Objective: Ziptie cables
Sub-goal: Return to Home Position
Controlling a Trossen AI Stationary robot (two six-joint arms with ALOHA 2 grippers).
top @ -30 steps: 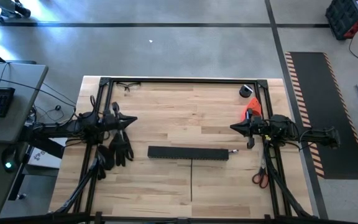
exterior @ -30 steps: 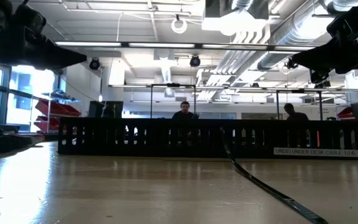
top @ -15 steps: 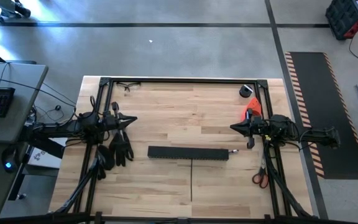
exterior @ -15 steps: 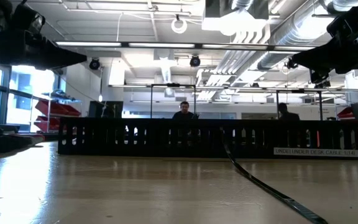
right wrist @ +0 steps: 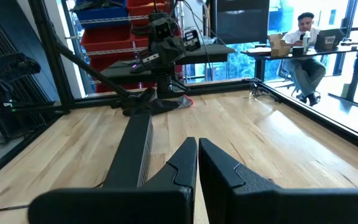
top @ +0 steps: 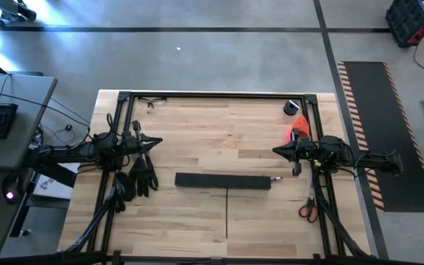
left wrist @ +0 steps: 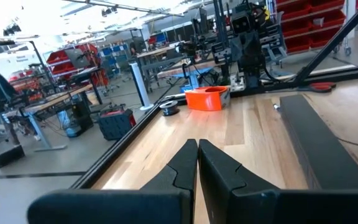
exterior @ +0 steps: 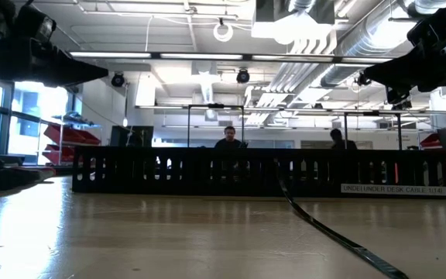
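No thin purple, whitish or brown cables show in any view. The long black slotted channel bar (top: 223,180) lies flat across the middle of the table, and the flat black strip (top: 227,213) runs from it toward the near edge. My left gripper (top: 157,141) hovers shut over the table's left part, left of the bar and pointing right; its fingers meet in the left wrist view (left wrist: 197,144). My right gripper (top: 274,150) hovers shut over the right part, pointing left, with its fingers together in the right wrist view (right wrist: 197,143). Neither touches anything.
Black gloves (top: 142,177) lie near the left arm. Glasses (top: 153,101) sit at the far left. A black roll (top: 292,107) and an orange object (top: 298,129) are at the far right, and red-handled scissors (top: 308,210) at the near right. A black frame (top: 219,94) borders the table.
Both arms have kept still. In the room beyond the table, a person has walked leftward across the low view.
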